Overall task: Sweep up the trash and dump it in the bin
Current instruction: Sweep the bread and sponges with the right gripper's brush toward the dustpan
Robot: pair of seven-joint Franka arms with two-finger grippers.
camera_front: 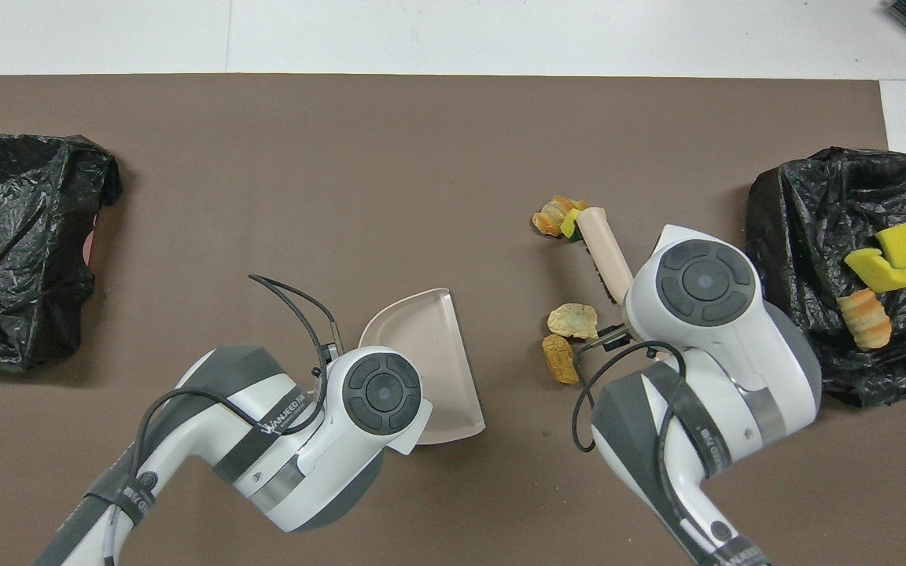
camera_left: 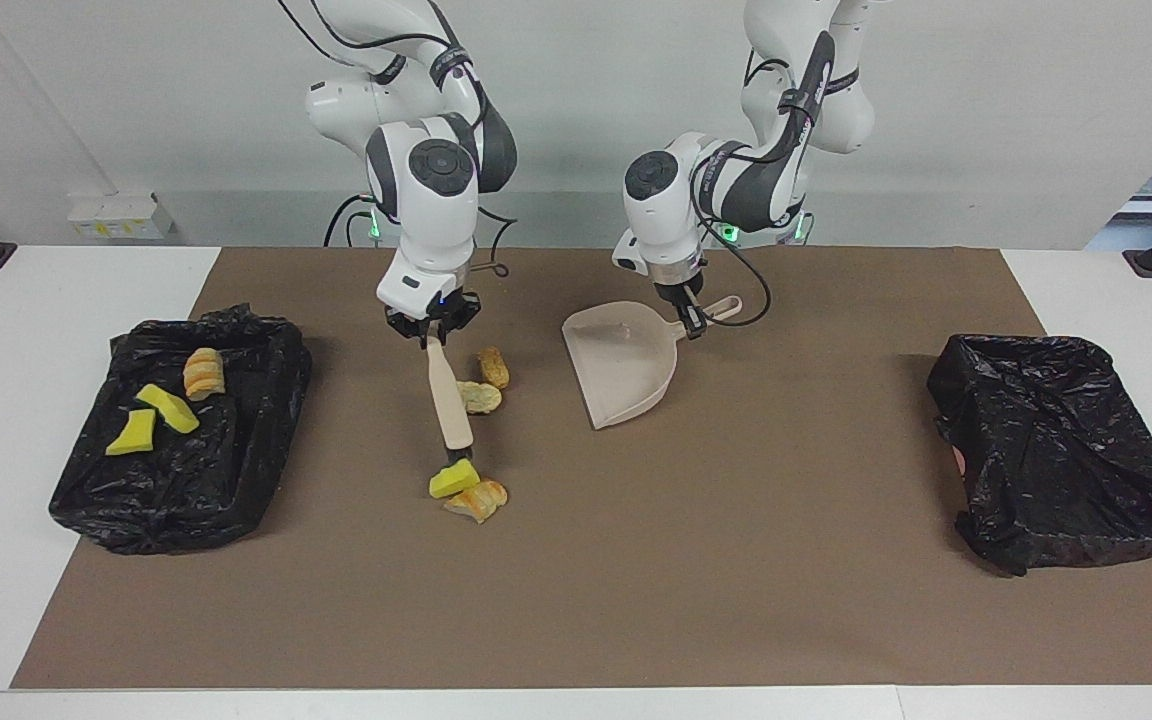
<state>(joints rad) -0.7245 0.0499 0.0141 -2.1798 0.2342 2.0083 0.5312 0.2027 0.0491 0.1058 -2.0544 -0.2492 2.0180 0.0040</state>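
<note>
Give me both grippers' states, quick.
Left gripper: shut on the dustpan handle, dustpan resting on the mat.
Right gripper: shut on the brush handle, brush tip at the yellow sponge piece.

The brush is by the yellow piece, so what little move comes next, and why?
Probably the right gripper should carry the beige brush past the yellow piece, to its far side from the beige plastic dustpan, held by the left gripper: four trash pieces lie on the brown mat outside it.
</note>
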